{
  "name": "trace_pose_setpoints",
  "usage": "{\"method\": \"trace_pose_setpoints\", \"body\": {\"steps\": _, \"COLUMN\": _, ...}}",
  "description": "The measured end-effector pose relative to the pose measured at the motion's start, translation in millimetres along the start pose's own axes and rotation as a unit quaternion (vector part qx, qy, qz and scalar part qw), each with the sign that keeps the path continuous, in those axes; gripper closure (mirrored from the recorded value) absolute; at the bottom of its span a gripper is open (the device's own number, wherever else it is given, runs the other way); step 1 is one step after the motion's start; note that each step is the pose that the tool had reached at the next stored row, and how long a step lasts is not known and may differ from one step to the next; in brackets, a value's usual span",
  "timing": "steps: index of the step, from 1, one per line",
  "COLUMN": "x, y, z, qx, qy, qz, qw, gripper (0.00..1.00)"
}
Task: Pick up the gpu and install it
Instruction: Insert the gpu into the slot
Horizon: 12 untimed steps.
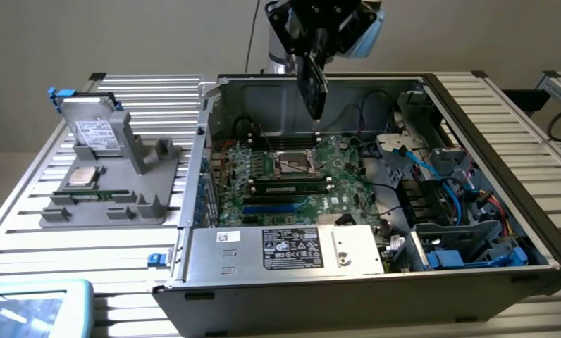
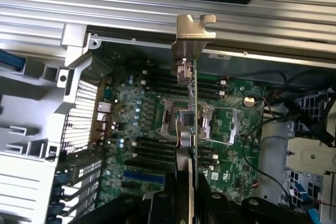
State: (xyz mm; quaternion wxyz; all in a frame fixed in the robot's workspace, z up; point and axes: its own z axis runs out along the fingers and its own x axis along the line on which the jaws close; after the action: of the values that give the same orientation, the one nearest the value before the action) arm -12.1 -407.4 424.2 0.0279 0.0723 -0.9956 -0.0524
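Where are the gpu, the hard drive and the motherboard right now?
gpu (image 1: pixel 313 84), exterior view, middle of the black card.
hard drive (image 1: pixel 95 131), exterior view, on its white label.
motherboard (image 2: pixel 131 103), wrist view, on the green board surface.

Your gpu (image 1: pixel 313 88) hangs on edge in the gripper (image 1: pixel 311 58) — a thin dark card, lifted above the motherboard (image 1: pixel 335 160) of the open case. In the wrist view you meet it edge-on, a narrow line over the board's middle — silver bracket (image 2: pixel 194 30) at the end away from the grip.
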Motion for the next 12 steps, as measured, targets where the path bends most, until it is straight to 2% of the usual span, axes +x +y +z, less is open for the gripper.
{"method": "trace_pose_setpoints", "body": {"steps": 3, "x": 0.0, "y": 0.0, "z": 0.1, "qx": -0.0003, "qy": 0.0026, "qz": -0.026, "qw": 0.9996, "gripper": 0.73}}
{"method": "trace_pose_setpoints", "body": {"steps": 7, "x": 0.0, "y": 0.0, "z": 0.3, "qx": -0.0014, "qy": 0.0056, "qz": -0.057, "qw": 0.9984, "gripper": 0.73}}
{"method": "trace_pose_setpoints", "body": {"steps": 12, "x": 0.0, "y": 0.0, "z": 0.3, "qx": -0.003, "qy": 0.0098, "qz": -0.102, "qw": 0.9948, "gripper": 0.73}}
